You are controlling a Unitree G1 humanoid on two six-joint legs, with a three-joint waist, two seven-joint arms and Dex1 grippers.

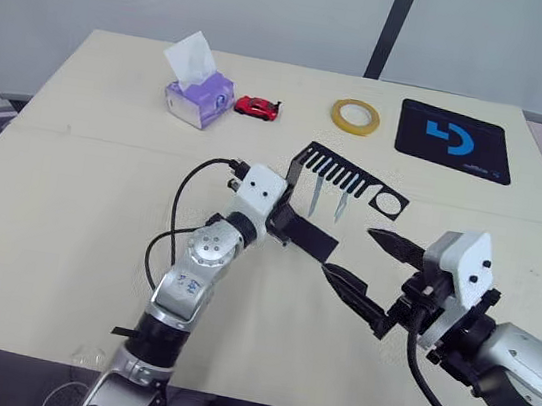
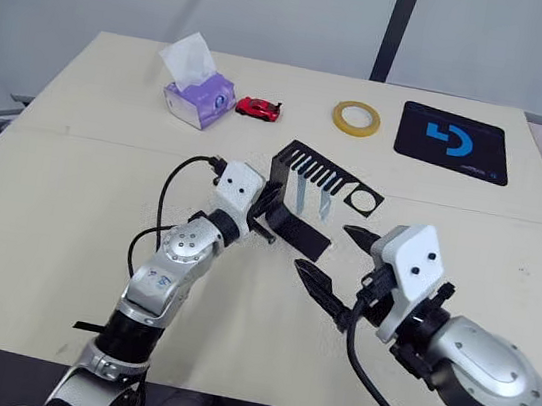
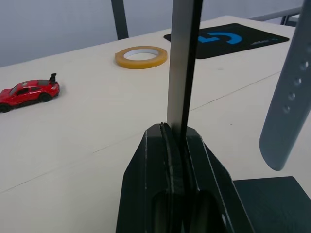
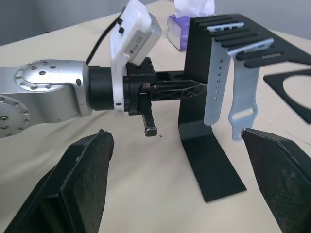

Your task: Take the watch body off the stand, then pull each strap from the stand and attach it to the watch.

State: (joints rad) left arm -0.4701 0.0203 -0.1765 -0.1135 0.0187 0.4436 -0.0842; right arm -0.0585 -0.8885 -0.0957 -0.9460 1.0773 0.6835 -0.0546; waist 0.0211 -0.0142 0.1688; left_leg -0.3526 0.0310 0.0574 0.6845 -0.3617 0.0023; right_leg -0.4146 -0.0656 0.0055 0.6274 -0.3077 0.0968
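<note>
Stand [image 1: 313, 194] sits mid-table, well clear of every table [image 1: 65, 235] edge, with bare tabletop toward the robot and to both sides; tissue box [image 1: 197, 95], red toy car [image 1: 257, 108], yellow tape roll [image 1: 354, 116] and black mat [image 1: 453, 140] line the far side, well apart from it. Left gripper [image 3: 176, 141] is pinched tight on the stand's upright; right gripper [image 1: 371, 270] hangs spread wide just beside the foot, touching nothing. Comb arm's long axis runs toward the robot's right and ends in the square ring, and two straps [image 4: 228, 92] hang straight down from its slots.
</note>
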